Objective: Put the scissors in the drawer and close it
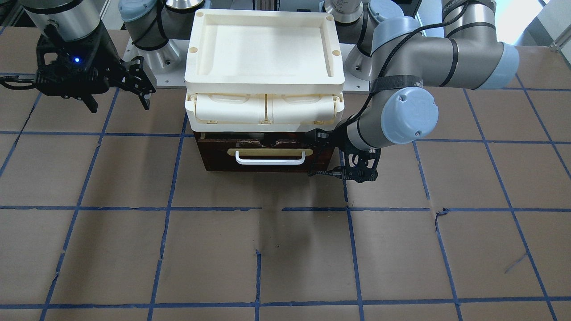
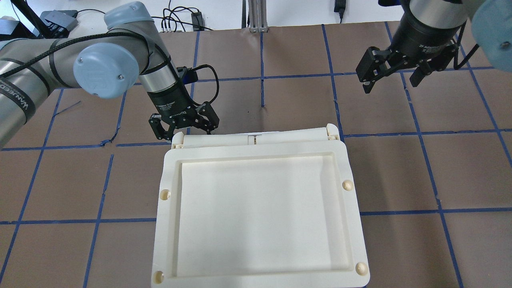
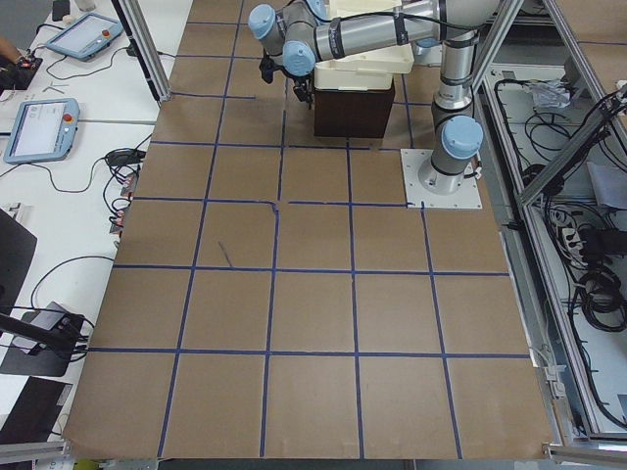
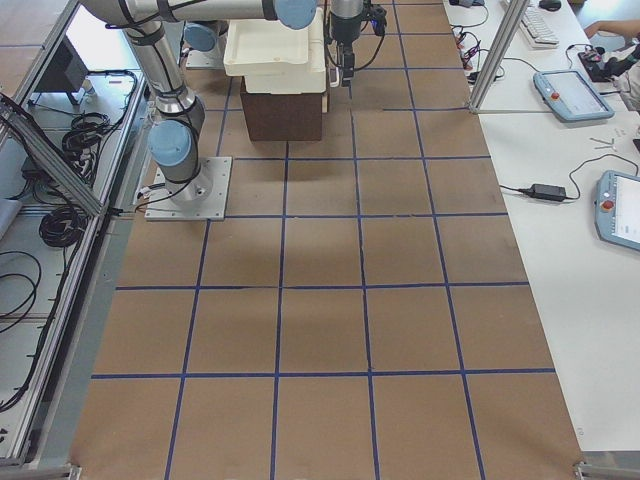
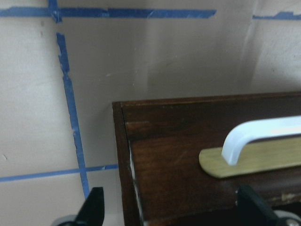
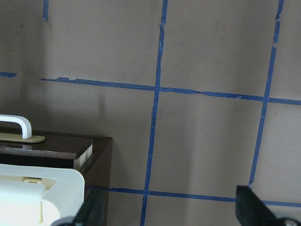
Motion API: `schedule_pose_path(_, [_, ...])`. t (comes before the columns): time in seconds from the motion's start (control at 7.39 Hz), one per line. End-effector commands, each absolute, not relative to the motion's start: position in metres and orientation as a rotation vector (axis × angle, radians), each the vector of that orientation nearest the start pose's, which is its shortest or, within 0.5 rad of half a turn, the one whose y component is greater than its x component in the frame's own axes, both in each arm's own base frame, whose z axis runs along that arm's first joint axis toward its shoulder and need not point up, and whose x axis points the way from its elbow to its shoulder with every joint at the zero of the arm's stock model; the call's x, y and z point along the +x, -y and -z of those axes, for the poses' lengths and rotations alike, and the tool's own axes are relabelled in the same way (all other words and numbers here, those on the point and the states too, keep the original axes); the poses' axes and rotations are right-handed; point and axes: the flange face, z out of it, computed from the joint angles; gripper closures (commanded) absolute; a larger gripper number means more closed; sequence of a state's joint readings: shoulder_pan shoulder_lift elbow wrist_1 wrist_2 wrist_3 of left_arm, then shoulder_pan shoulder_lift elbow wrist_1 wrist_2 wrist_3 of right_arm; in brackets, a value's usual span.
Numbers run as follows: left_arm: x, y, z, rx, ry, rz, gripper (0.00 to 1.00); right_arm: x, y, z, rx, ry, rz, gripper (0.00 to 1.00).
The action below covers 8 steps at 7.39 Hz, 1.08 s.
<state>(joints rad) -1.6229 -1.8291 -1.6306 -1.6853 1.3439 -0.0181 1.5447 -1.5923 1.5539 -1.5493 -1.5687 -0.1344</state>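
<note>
The drawer (image 1: 267,156) has a dark brown front and a white bar handle (image 1: 270,158), and sits under the cream plastic unit, pushed in or nearly so. It also shows in the left wrist view (image 5: 188,141); in the right wrist view (image 6: 42,143) a thin pale strip shows at its side. My left gripper (image 1: 329,154) is open and empty, its fingers (image 5: 94,207) either side of the front's end. It also shows in the overhead view (image 2: 184,127). My right gripper (image 1: 118,101) hangs open and empty, apart from the cabinet, seen too from overhead (image 2: 390,82). The scissors are hidden.
The cream plastic compartment unit with a tray top (image 1: 196,49) stands on the drawer cabinet and hides it from overhead (image 2: 168,224). The brown table has blue tape lines (image 1: 169,209). Both arm bases (image 1: 151,67) stand behind the unit.
</note>
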Motion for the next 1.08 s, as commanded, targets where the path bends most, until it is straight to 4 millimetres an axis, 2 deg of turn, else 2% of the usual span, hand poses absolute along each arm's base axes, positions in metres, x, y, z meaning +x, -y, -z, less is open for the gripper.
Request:
schedule_pose_path(0.0, [-0.183,0.516,-0.314,-0.030,-3.259,-0.762,0.00,0.121,0.487,-0.503,-0.169,-3.135,0.022,0.00])
schedule_pose_path(0.27, [-0.183,0.517,-0.313,-0.032,-3.262,-0.751,0.00,0.121,0.486,-0.498,-0.169,-3.136,0.007,0.00])
schedule_pose_path(0.41, [-0.180,0.527,-0.328,-0.031,-3.283,-0.679,0.00,0.121,0.486,-0.498,-0.169,-3.136,0.007,0.00])
schedule_pose_path(0.68, [-0.175,0.559,-0.370,0.013,-3.328,-0.388,0.00,0.121,0.486,-0.498,-0.169,-3.136,0.007,0.00])
schedule_pose_path(0.81, [-0.166,0.574,-0.399,0.040,-3.244,-0.217,0.00,0.121,0.486,-0.498,-0.169,-3.136,0.007,0.00])
schedule_pose_path(0.95, [-0.159,0.580,-0.429,0.051,-3.180,-0.105,0.00,0.121,0.486,-0.498,-0.169,-3.136,0.007,0.00])
